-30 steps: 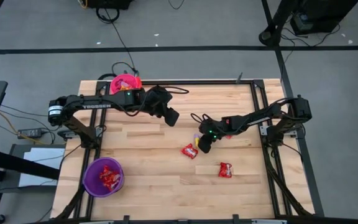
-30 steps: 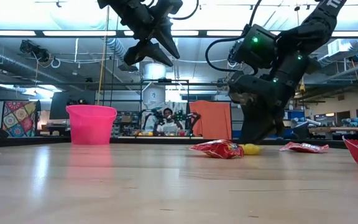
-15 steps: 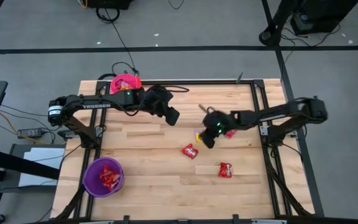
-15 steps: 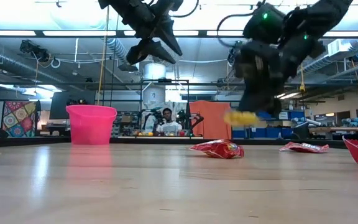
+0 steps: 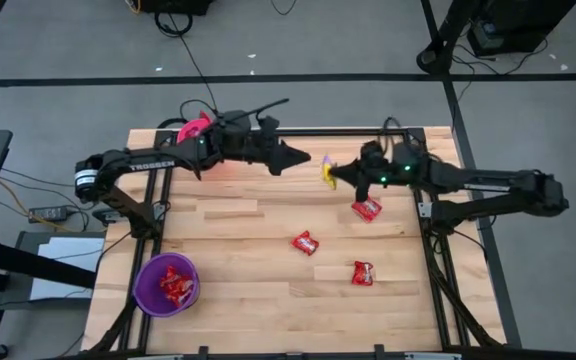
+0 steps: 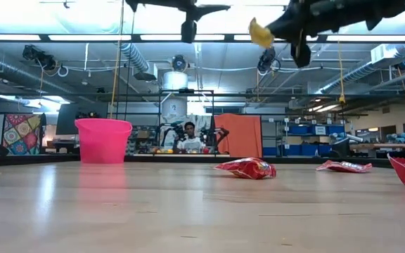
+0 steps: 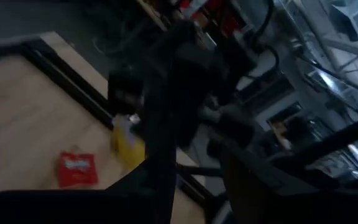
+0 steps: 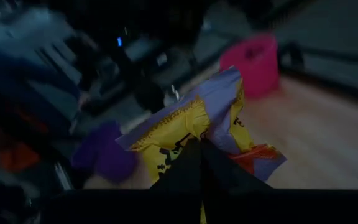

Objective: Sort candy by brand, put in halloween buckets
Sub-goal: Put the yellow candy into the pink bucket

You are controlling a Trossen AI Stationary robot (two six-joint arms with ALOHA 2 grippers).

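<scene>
A yellow candy packet with purple print (image 5: 325, 170) hangs high over the table's far middle, in my right gripper (image 5: 336, 175), which is shut on it. In the low view the yellow packet (image 6: 261, 33) shows near the ceiling lights. My left gripper (image 5: 295, 159) is open, level, and points at the packet from the left, a short gap away. Three red packets (image 5: 367, 208) (image 5: 306, 242) (image 5: 363, 272) lie flat on the wood. The pink bucket (image 5: 194, 128) stands at the far left edge, partly under my left arm. The purple bucket (image 5: 166, 283) holds red packets. My right gripper pinches the yellow packet between its two shut fingers (image 8: 201, 163) near the middle of the wrapper (image 8: 194, 134). The fingers come level from the table's right, pointing left. The packet is lifted clear, sticking out beyond the fingertips toward my left gripper.
The table's metal frame rail (image 5: 408, 160) runs along the far and right sides. Bare wood (image 5: 238, 250) lies between the red packets and the purple bucket. In the low view a person (image 6: 188, 133) sits far behind the table.
My right gripper has lifted the yellow packet off the table, high up and toward the far edge, turning level and pointing left. My left gripper has risen, swung level, and reached right toward the packet. The red packets have stayed put.
</scene>
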